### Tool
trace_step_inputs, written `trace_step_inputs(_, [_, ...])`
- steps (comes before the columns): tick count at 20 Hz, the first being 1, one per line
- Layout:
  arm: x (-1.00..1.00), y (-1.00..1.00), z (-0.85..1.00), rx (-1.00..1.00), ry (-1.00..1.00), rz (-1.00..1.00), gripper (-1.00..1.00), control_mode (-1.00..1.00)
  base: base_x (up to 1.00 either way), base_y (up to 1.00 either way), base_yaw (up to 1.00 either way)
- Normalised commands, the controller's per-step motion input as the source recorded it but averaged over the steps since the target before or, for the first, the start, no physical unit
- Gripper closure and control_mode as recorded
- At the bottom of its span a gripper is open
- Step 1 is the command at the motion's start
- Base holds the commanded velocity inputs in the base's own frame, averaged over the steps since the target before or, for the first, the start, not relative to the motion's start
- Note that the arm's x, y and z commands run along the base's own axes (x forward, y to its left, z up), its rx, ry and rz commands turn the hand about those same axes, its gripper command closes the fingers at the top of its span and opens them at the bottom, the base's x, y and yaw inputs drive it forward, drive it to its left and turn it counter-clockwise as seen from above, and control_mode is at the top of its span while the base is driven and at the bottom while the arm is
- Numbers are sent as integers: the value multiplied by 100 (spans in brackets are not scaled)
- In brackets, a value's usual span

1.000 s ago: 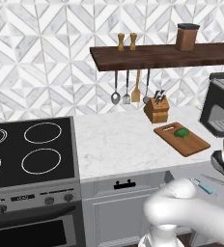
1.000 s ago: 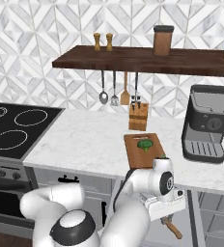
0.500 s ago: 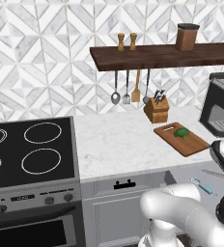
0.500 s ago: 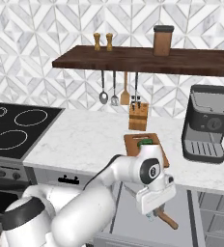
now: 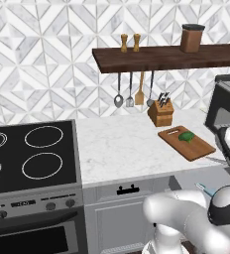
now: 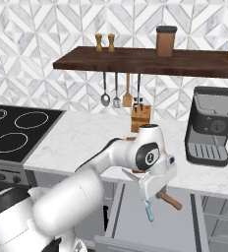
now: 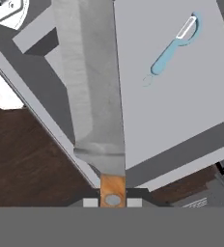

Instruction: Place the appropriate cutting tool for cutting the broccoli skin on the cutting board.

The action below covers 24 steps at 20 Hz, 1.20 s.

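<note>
Stove (image 5: 30, 156) at the far left, partly cut by the frame edge. White marble bench (image 5: 117, 144) beside it, bare across its middle. Knife block (image 5: 160, 110) stands at the back under the wall shelf (image 5: 161, 57); hanging utensils (image 5: 129, 92) at its 10 o'clock.

Cutting board (image 5: 186, 142) lies on the bench at the block's 5 o'clock, long axis running 10 to 4 o'clock in the left base view. Broccoli (image 5: 187, 137) sits on the board's far half, near the 1 o'clock edge. In the right base view the arm hides the board and the broccoli. Coffee machine (image 6: 212, 125) at far right, well apart from the block.

Pincer (image 6: 157, 189) hangs over the open drawer (image 6: 150, 219), below the bench edge. It pinches a knife (image 7: 92, 91) by its wooden handle (image 7: 113, 189); the handle is mostly cut off at the hand view's bottom. Blade points to 12 o'clock there, broad and grey, crossing the drawer's left wall.

Blue peeler (image 7: 175, 44) lies flat on the drawer floor, head toward 1 o'clock, at the blade's 2 o'clock, not touching it. Open grey floor all around it.
</note>
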Motion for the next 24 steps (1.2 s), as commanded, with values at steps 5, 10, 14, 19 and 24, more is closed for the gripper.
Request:
trace_step_inputs(5, [96,0,5,2,-4,2,100,-100,0,0,0])
trace_step_inputs(10, [98,0,-28,0,-1,6,100,-100,0,0,0])
trace_step_inputs(14, [100,0,-27,0,0,5,100,-100,0,0,0])
trace_step_inputs(19, [99,1,-22,0,-3,0,100,-100,0,0,0])
trace_step_inputs(24, [96,7,-30,0,0,0,100,-100,0,0,0])
